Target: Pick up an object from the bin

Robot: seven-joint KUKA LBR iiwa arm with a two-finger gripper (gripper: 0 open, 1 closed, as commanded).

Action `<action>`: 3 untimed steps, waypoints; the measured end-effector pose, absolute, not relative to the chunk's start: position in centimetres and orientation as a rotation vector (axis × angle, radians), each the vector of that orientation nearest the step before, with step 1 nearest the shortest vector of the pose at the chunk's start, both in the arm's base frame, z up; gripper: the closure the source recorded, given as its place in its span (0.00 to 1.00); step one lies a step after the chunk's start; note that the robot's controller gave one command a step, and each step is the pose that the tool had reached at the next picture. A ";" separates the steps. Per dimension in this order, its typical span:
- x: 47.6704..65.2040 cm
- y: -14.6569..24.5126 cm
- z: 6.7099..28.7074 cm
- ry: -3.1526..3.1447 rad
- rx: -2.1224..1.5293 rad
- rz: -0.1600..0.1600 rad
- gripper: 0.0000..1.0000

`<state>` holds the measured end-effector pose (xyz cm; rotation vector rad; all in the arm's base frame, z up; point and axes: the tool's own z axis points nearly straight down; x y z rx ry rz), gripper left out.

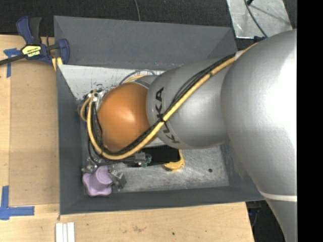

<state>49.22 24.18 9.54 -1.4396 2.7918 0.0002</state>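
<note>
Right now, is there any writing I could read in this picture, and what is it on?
"KUKA": black letters running along the silver arm, partly crossed by a yellow cable.
No other writing can be read in the bin.

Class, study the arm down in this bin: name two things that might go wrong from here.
The hand sits in the lower-left corner by the lilac lumpy thing; it might scrape the bin wall or wedge the thing into the corner. The black-and-yellow thing lies close under the arm and may get knocked.
</note>
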 end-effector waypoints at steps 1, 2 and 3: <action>49.2 24.2 11.7 2.795 -1.441 0.001 1.00; 49.2 24.2 13.9 2.793 -1.440 0.001 1.00; 49.3 24.3 15.7 2.791 -1.438 0.001 1.00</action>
